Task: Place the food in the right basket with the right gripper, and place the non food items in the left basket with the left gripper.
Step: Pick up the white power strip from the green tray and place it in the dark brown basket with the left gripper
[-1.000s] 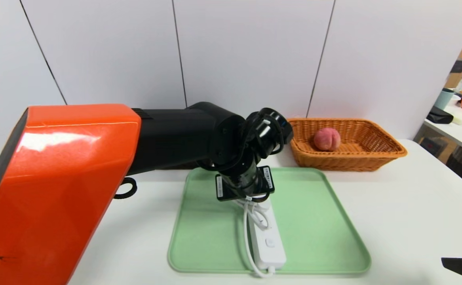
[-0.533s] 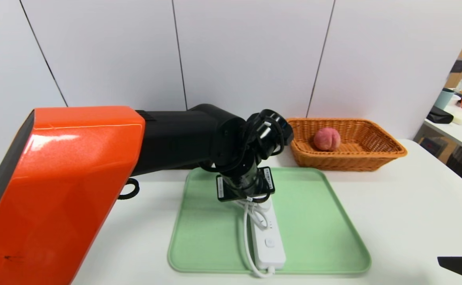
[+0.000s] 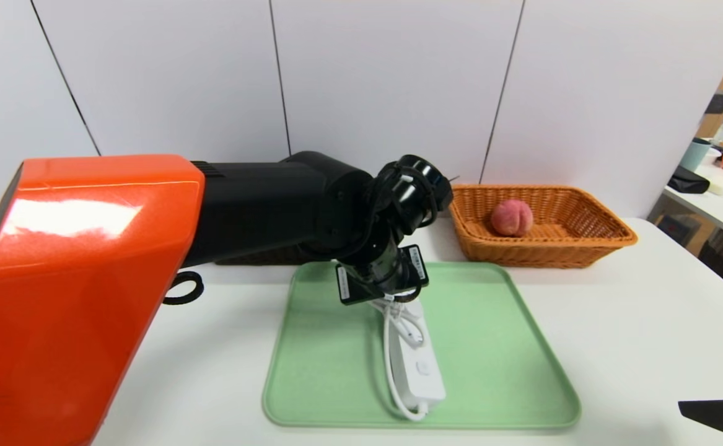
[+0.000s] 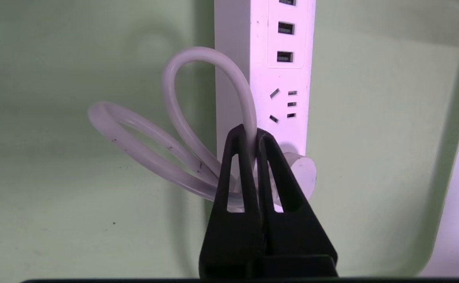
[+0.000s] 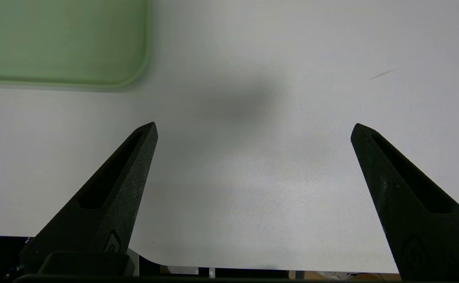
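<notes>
Left gripper (image 4: 256, 131) angled down over tray (image 3: 497, 371) centre, fingers pinching strip (image 3: 420, 371) cord (image 4: 209, 102), right gripper (image 5: 253, 129) parked at 4 o'clock over worktop (image 3: 646, 322), fingers spread, peach (image 3: 512, 217) in basket (image 3: 590, 244) at 1 o'clock.

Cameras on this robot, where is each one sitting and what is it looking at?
Head view: from the robot's head, down at the green tray, power strip, right basket; left arm shows.
Left wrist view: down past the left gripper, shut on the power strip's cable.
Right wrist view: over bare table; right gripper open.
Shared: the tray is in all three.
</notes>
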Tool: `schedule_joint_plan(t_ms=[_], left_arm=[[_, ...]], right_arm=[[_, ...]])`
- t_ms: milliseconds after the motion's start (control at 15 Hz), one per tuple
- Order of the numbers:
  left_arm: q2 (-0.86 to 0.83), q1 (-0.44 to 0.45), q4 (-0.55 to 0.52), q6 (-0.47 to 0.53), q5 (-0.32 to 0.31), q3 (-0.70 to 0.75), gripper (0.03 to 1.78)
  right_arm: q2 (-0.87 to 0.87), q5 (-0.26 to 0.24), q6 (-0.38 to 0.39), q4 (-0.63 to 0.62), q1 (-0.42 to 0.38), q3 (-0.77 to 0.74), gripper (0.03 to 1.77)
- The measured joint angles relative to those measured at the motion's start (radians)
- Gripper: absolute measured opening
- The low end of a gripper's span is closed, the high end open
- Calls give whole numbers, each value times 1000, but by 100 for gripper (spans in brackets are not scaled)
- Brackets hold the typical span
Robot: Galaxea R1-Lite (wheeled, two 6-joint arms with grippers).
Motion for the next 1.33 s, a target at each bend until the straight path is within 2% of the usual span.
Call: schedule_joint_plan(t_ms=[533, 800, 1333], left_arm=[[-59, 16, -72, -94, -3, 0, 7], [-81, 23, -87, -133, -76, 0, 7], [-138, 54, -235, -200, -89, 0, 7]], right_arm=[[-5, -1, -1, -42, 0, 9, 170], [-11, -1, 0, -41, 0, 9, 170], [-26, -1, -1, -39, 0, 18, 170]])
